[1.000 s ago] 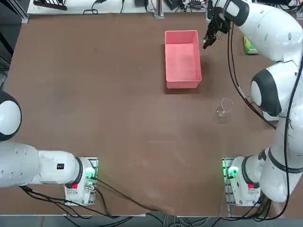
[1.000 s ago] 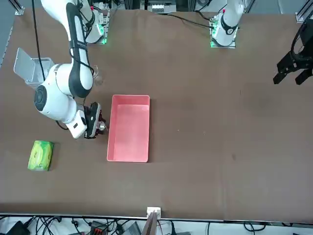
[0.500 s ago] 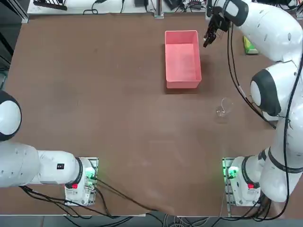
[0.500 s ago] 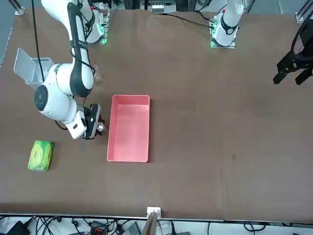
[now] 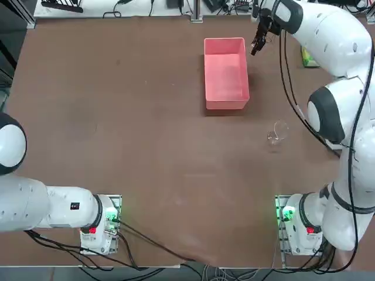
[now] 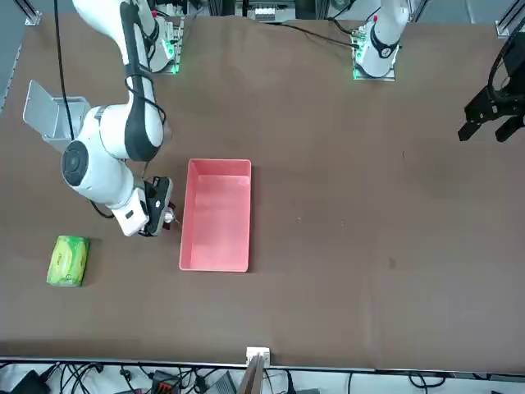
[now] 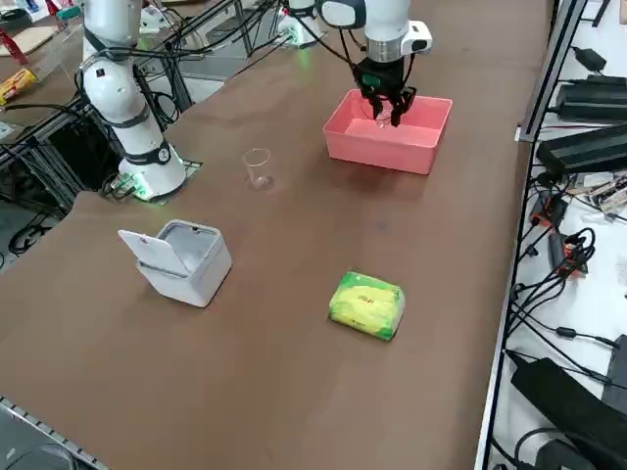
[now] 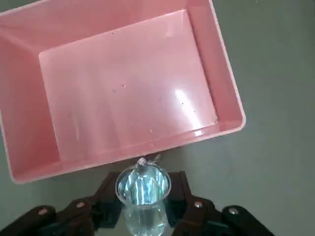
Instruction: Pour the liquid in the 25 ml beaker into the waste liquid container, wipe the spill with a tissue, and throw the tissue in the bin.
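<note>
My right gripper is shut on the 25 ml beaker, a tiny clear glass vessel whose spout points at the waste liquid container, a pink low-walled tray. The beaker hangs just outside the tray's wall, near the middle of a long side. From overhead the gripper sits at the right side of the tray. The bin, a pale grey box with its lid up, stands near the table's right edge. The tissue is in view.
A larger clear beaker stands on the brown table between the tray and my right arm's base. A green tissue pack lies near the far right of the table. Cables and equipment line the edges beyond the table.
My right gripper has carried the small beaker a little farther from the robot, along the tray's right side toward its far corner. Nothing else has moved.
</note>
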You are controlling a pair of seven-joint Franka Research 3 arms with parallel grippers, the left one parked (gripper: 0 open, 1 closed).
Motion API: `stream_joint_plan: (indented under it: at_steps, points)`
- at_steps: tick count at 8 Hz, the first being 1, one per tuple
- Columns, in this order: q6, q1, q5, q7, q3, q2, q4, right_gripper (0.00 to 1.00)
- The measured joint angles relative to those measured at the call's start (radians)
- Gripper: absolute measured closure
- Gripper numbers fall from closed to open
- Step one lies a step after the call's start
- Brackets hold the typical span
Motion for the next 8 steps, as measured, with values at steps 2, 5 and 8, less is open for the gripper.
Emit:
stream_joint_plan:
  at_steps: [2, 5, 8]
  points:
    - [0.000, 0.020, -0.002, 0.050, 0.001, 0.018, 0.039, 0.53]
    - [-0.004, 0.032, -0.004, 0.076, 0.001, 0.039, 0.078, 0.53]
    - [-0.016, 0.064, -0.071, 0.156, 0.002, 0.046, 0.098, 0.53]
